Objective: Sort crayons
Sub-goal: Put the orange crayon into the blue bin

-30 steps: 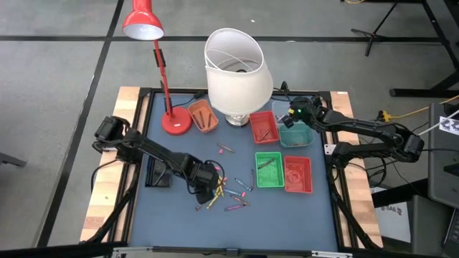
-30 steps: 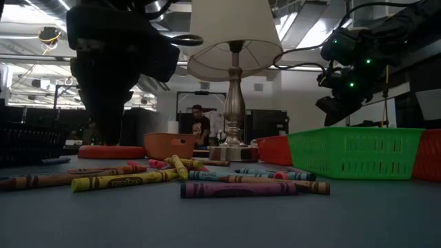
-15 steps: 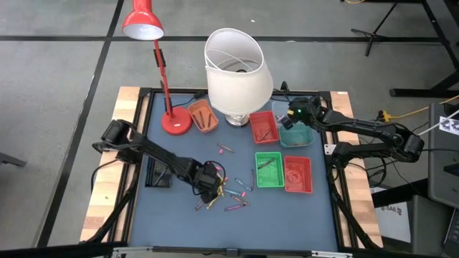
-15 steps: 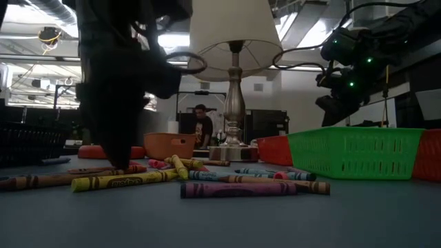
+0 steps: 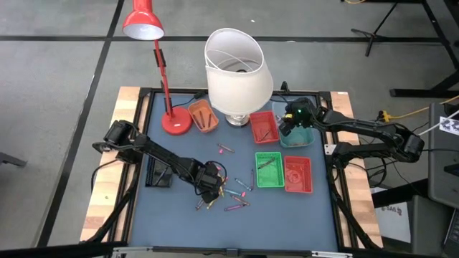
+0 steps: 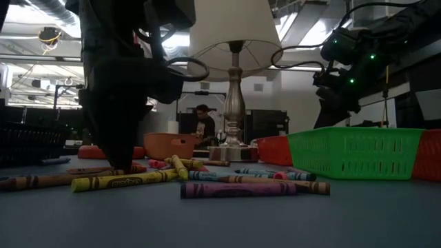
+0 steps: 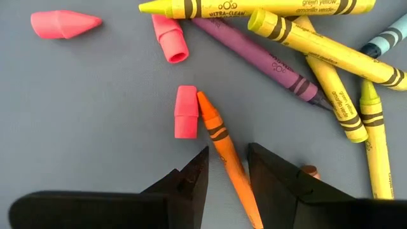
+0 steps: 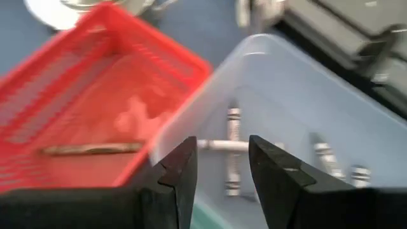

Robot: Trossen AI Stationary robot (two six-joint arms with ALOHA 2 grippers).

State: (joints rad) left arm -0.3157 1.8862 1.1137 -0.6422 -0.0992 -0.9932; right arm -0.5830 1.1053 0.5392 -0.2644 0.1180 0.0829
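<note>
Several crayons (image 5: 229, 192) lie loose on the blue mat, among them a yellow one (image 6: 124, 181) and a purple one (image 6: 238, 189). My left gripper (image 7: 227, 166) points down over them, open. Its fingertips stand on either side of an orange crayon (image 7: 219, 137) that lies flat beside a pink stub (image 7: 186, 111); none of them touches it as far as I can see. In the high view this gripper (image 5: 210, 188) is at the pile's left end. My right gripper (image 8: 222, 156) hangs open above a clear tray (image 8: 305, 102) holding pale crayons (image 8: 232, 149).
A white lamp (image 5: 237, 68) and a red desk lamp (image 5: 176, 120) stand at the far side. Trays stand around: orange (image 5: 203, 115), red (image 5: 263, 126), green (image 5: 269, 170), another red (image 5: 298, 174). A black box (image 5: 158, 172) lies at the left. Bare mat runs along the near edge.
My left gripper has come down onto the crayon pile, rolling a little, and its fingertips now stand close to the mat. My right gripper has stayed above the clear tray and swung a little toward the red tray.
</note>
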